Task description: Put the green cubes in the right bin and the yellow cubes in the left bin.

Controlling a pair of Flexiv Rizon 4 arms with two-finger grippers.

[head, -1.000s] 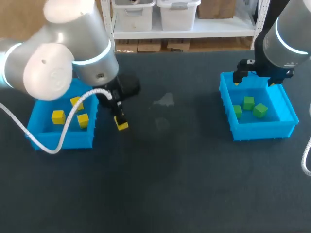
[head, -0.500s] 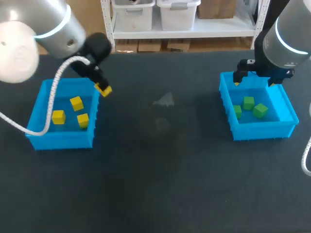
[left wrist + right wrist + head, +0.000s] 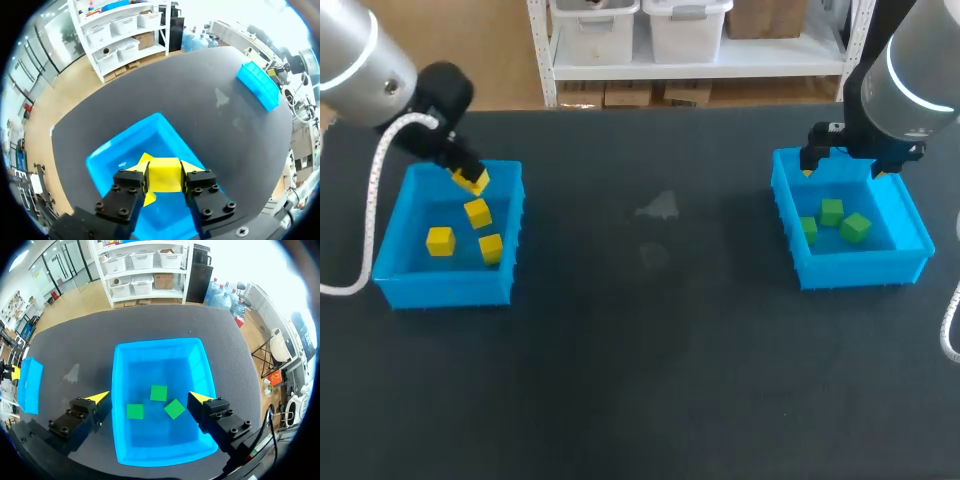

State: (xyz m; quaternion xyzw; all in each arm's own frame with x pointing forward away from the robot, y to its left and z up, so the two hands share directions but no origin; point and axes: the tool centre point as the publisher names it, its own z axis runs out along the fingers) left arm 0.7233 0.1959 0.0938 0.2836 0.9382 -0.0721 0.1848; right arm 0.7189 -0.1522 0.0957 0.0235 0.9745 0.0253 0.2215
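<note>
My left gripper (image 3: 470, 180) (image 3: 164, 176) is shut on a yellow cube (image 3: 164, 174) (image 3: 475, 181) and hangs over the far edge of the left blue bin (image 3: 392, 240) (image 3: 112, 155). Three more yellow cubes (image 3: 440, 240) lie inside that bin. My right gripper (image 3: 840, 160) (image 3: 150, 399) stands open above the far side of the right blue bin (image 3: 912, 225) (image 3: 120, 390), with nothing between its fingers. Three green cubes (image 3: 832, 211) (image 3: 159, 392) rest on that bin's floor.
A pale smudge (image 3: 658, 207) marks the dark tabletop between the two bins. The left arm's white cable (image 3: 370, 210) loops down over the left bin's outer side.
My left arm has carried the yellow cube from the table beside the left bin up and leftward, to above the bin's far edge. The right arm has kept still.
</note>
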